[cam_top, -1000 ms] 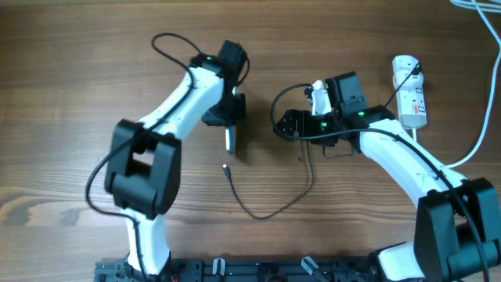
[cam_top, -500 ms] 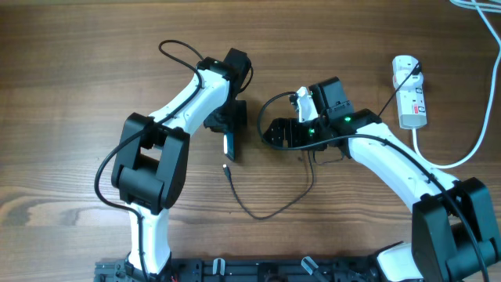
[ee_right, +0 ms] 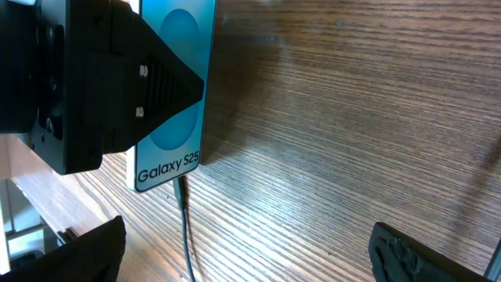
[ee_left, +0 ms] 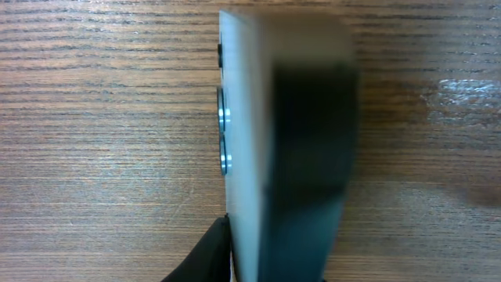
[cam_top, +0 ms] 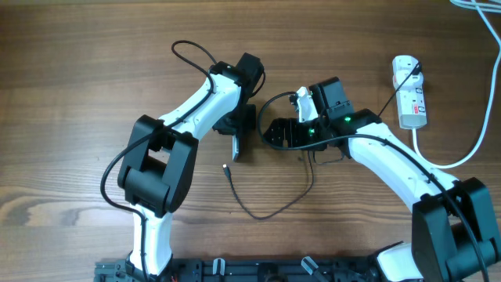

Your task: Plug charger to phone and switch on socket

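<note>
left gripper (cam_top: 235, 128): jaws pressed onto the phone's two flat faces; one black finger (ee_right: 117, 86) lies across the cyan screen in the right wrist view, and the other is a dark blur behind the phone's back in the left wrist view.
phone (cam_top: 234, 147): held on edge above the table (cam_top: 78, 78), seen from overhead as a thin sliver. Its long axis runs out from the jaws towards the robot's base.
phone, facing: the screen (ee_right: 184, 27) faces the right arm. The end marked "Galaxy S25" sticks out past the finger and points towards the base.
phone, back: its camera lenses show in the left wrist view.
charger (cam_top: 258, 213): thin black cable lying slack on the table in a loop that runs under the right arm.
connector (cam_top: 225, 167): just off the phone's lettered end. The overhead view shows a small gap between them, and the right wrist view shows the cable (ee_right: 185, 227) right under that edge.
right gripper (ee_right: 246, 247): jaws spread wide and empty, facing the phone's screen from just beside it.
socket (cam_top: 410, 98): far right of the table, lengthwise front to back, well apart from both grippers. A black plug sits in it.
white cord (cam_top: 462, 160): curves off to the table's right edge.
</note>
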Controlling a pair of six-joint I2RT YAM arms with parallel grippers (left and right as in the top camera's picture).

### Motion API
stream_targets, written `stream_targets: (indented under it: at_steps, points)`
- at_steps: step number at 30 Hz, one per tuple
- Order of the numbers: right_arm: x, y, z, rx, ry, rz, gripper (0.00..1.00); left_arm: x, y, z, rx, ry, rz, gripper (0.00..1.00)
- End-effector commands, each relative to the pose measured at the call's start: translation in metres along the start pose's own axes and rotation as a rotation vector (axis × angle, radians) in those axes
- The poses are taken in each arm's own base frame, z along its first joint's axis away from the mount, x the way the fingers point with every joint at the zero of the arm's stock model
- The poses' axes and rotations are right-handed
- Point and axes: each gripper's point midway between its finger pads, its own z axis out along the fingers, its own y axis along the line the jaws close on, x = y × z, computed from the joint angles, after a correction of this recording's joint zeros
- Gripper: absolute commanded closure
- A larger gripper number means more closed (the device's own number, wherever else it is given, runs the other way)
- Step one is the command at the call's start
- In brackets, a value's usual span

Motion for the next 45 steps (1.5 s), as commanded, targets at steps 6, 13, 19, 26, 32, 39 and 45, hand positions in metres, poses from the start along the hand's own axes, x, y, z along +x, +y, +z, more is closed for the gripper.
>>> stream_targets:
  at_steps: [6,13,19,26,32,39,45]
  points:
    - [0.005,-0.005,0.003,0.018,0.013,-0.014,0.0,0.006,0.007,0.01,-0.037,0.031,-0.007,0.96]
    - [-0.014,0.035,-0.034,-0.002,0.035,-0.176,0.41,-0.027,0.029,-0.083,0.268,-0.134,-0.174,0.96]
    - [0.012,0.063,0.0,0.189,0.042,-0.394,0.95,-0.047,0.088,-0.192,1.01,-0.231,-0.224,0.96]
    - [0.017,0.071,0.021,0.253,0.004,-0.328,0.0,-0.03,0.126,-0.189,1.02,-0.237,-0.229,0.96]
    - [0.014,0.073,0.022,0.245,-0.013,-0.297,0.0,-0.028,0.125,-0.189,1.021,-0.227,-0.231,0.96]
    - [0.014,0.074,0.022,0.244,-0.014,-0.297,0.01,-0.01,0.11,-0.187,1.022,-0.177,-0.152,0.96]
    - [0.014,0.074,0.022,0.244,-0.014,-0.297,0.01,-0.013,0.102,-0.166,1.084,-0.233,-0.085,0.96]
